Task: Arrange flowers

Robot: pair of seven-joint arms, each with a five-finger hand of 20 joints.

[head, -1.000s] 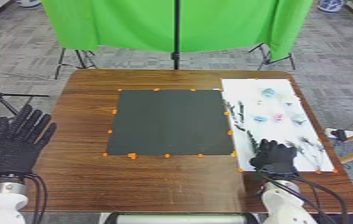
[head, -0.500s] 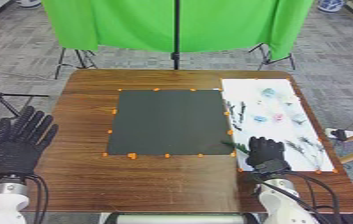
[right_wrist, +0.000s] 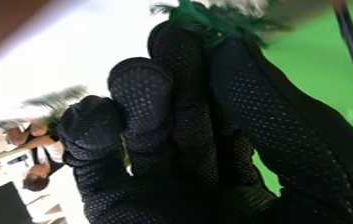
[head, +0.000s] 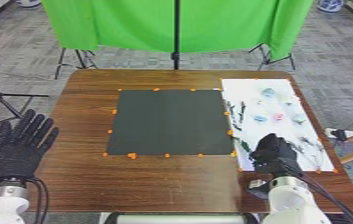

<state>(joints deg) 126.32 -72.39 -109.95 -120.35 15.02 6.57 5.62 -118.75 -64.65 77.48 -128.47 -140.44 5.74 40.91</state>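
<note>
Green sprig (right_wrist: pixel 206 21): pinched between thumb and fingers of right hand (head: pixel 275 150), at four o'clock from black board (head: pixel 168 122). Judged light, soft-leaved, easily crushed; to be gripped gently by its stem. Flowers (head: pixel 277 118) are laid on white sheet (head: pixel 242 89), three o'clock; left hand (head: pixel 14 157) is spread, towards nine.

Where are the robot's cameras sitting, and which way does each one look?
Head view: on the robot's head, looking forward and down at the table; both arms, the left hand and the right hand show.
Right wrist view: on the right wrist, looking along the right hand's fingers to the green sprig they pinch.
Both share the right hand and green curtain.
</note>
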